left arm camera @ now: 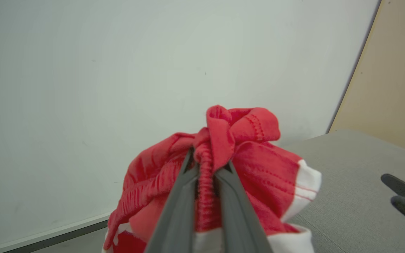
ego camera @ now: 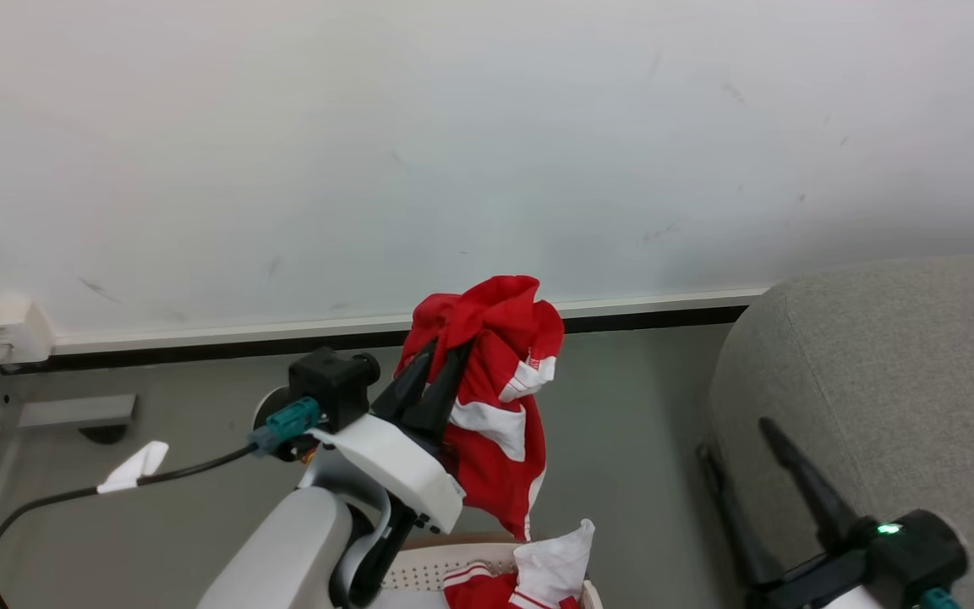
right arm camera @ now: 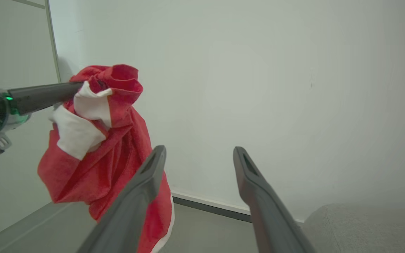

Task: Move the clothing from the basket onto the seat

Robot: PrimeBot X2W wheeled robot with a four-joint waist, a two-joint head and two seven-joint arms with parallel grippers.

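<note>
You have the left hand raised in front of the pale wall, its two dark fingers drawn together and clamped on a bunched, gathered fold of a red garment. The garment is bright red with white panels and striped trim. It hangs limp from the fingertips, off the grey floor, and its lower hem comes down close to the basket. You see the basket at the bottom edge of the head view: cream-white, with a perforated wall and a brown rim. It holds more red and white clothing, heaped inside it. The right hand stands at the lower right with its fingers spread wide apart and nothing between them. It sits just beside the rounded corner of the light grey sofa and well apart from the hanging garment. The sofa lies to the robot's right of the basket, and its visible upholstery carries no clothing. A black cable with a white tag trails from the left wrist across the floor. A white box sits on the wall above the dark baseboard.
</note>
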